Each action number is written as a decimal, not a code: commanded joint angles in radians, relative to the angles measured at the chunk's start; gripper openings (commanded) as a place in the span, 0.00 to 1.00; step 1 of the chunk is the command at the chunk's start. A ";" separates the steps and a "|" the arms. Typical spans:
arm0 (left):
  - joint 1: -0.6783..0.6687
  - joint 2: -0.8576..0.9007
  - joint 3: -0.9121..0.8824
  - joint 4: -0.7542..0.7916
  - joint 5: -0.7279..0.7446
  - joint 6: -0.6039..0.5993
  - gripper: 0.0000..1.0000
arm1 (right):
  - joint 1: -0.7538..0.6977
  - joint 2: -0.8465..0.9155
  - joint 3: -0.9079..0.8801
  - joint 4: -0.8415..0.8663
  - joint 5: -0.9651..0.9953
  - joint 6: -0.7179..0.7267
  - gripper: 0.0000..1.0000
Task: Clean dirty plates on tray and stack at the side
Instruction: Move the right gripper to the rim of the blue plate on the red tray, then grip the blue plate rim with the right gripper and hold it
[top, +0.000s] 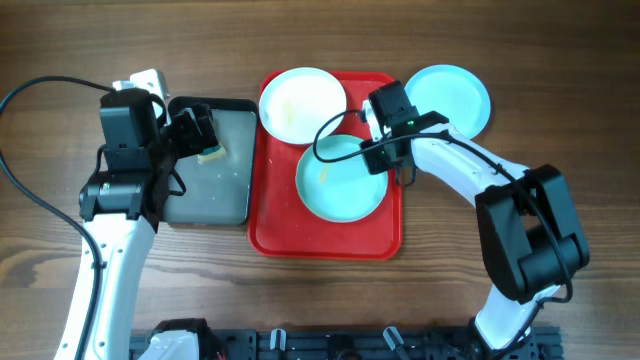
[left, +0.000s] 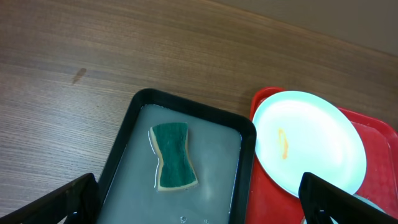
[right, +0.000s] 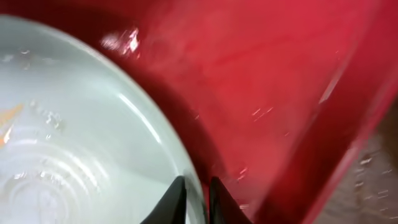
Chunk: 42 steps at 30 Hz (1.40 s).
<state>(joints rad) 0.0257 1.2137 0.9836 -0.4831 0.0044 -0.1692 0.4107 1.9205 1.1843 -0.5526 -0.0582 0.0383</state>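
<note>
This is looking like a robotics lab bench: a left arm (top: 110, 250) and a right arm (top: 470, 175) are rising from a black mounting rail (top: 330, 345) at the bottom edge, with a cable (top: 50, 80) trailing across the wood-grain table (top: 200, 40) at upper left.

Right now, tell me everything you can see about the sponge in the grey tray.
The sponge is waisted like an hourglass, with a dark green scouring face up and a pale yellow foam layer beneath. It lies flat in shallow cloudy water in the dark grey tray, clear of the walls. Nothing grips it.
</note>
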 joint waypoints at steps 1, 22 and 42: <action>0.005 0.000 0.006 0.002 -0.006 0.006 1.00 | 0.002 0.013 0.032 -0.029 -0.143 -0.016 0.19; 0.005 0.000 0.006 0.002 -0.006 0.005 1.00 | 0.002 -0.082 0.207 -0.265 -0.099 0.166 0.48; 0.005 0.000 0.006 0.002 -0.006 0.005 1.00 | 0.029 -0.079 0.050 -0.350 -0.131 0.513 0.35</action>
<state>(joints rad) 0.0257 1.2137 0.9836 -0.4831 0.0044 -0.1692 0.4141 1.8622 1.2526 -0.9089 -0.1898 0.5121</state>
